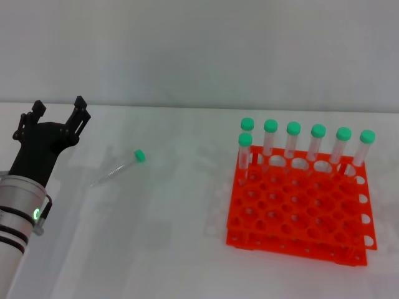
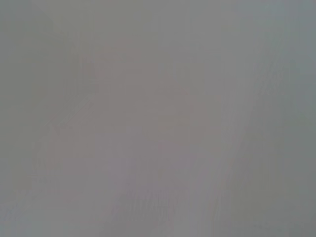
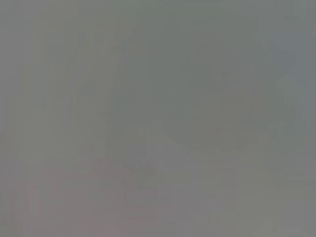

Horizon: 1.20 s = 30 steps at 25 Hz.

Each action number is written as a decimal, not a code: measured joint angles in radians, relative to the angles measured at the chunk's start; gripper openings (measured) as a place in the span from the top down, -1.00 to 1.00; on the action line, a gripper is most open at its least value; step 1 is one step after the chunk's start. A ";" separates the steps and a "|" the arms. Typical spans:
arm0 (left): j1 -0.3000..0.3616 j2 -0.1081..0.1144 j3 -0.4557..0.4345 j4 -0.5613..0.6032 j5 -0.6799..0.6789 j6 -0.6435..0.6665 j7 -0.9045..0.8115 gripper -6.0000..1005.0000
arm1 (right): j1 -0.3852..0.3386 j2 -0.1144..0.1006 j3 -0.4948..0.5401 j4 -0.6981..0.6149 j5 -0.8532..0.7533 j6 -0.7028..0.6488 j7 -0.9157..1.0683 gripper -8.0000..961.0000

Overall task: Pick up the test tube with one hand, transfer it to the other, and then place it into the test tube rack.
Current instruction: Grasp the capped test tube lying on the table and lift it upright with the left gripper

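Lying flat on the white table (image 1: 156, 249), the test tube (image 1: 118, 167) points its green cap up and to the right, its clear body slanting down toward the left. Nothing touches it.

Just off to its left hovers the left gripper (image 1: 57, 112), black, two fingers spread wide with nothing between them, tips aimed toward the far edge of the table. It sits on a thick silver-white wrist with black bands and a small green light glowing on the side. The gripper is near the tube but clearly apart from it.

Well over to the right stands the test tube rack (image 1: 299, 205), bright orange, two tiers, a grid of round holes. Six green-capped tubes (image 1: 293, 138) stand upright along its back row, and a seventh stands just in front of the leftmost one. The other holes are open.

The right gripper does not show from the head view, and both wrist views give only a plain grey blur, so I can tell nothing from them.
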 joint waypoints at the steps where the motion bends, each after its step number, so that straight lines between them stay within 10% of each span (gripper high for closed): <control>1: 0.001 0.000 0.000 -0.001 0.004 0.000 -0.003 -0.77 | 0.000 0.000 0.000 0.000 0.001 0.002 0.000 -0.82; 14: -0.006 0.025 -0.002 -0.039 0.103 0.002 -0.134 -0.76 | 0.005 0.000 0.000 -0.001 0.000 0.005 0.000 -0.82; 30: -0.208 0.310 0.002 -0.234 0.693 0.039 -0.907 -0.76 | 0.006 -0.003 0.000 -0.001 0.000 0.009 0.000 -0.81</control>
